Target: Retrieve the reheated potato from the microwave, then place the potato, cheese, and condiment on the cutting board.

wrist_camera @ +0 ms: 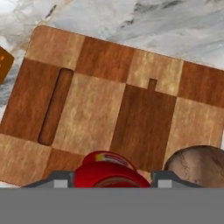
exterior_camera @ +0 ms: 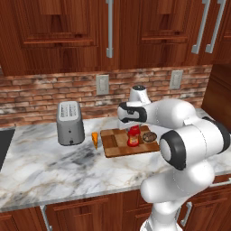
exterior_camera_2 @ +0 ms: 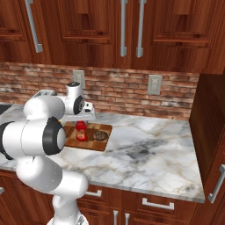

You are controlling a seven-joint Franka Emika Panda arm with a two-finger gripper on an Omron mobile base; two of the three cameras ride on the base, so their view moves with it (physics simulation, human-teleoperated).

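The condiment (exterior_camera: 134, 136), a squat red bottle, stands upright on the cutting board (exterior_camera: 118, 140) near the middle of the left base view, with the potato (exterior_camera: 149, 136) just beside it toward the right of the frame, also on the board; the cheese (exterior_camera: 95, 139) is off the board, on the marble surface (exterior_camera: 49, 162) just beside the board's left edge, between it and the silver toaster (exterior_camera: 70, 122). So two of the three things appear to be in place and the cheese remains.

In the hand view the hand (wrist_camera: 112, 179) sits directly over the bottle; the red cap (wrist_camera: 109, 168) fills the gap between the two finger tips at the bottom of the frame, and the jaws stand apart on either side of it; whether they press on the bottle or have let it go I cannot tell. The potato (wrist_camera: 199, 166) shows at the lower right, the board (wrist_camera: 100, 105) spreads upward, and a sliver of the cheese (wrist_camera: 4, 63) peeks in at the far left edge.

The coming move likely turns on this: the cheese lies leftward of the hand, across the board's bare left half; that half is open room for setting it down, and the toaster beyond is the only close obstacle.
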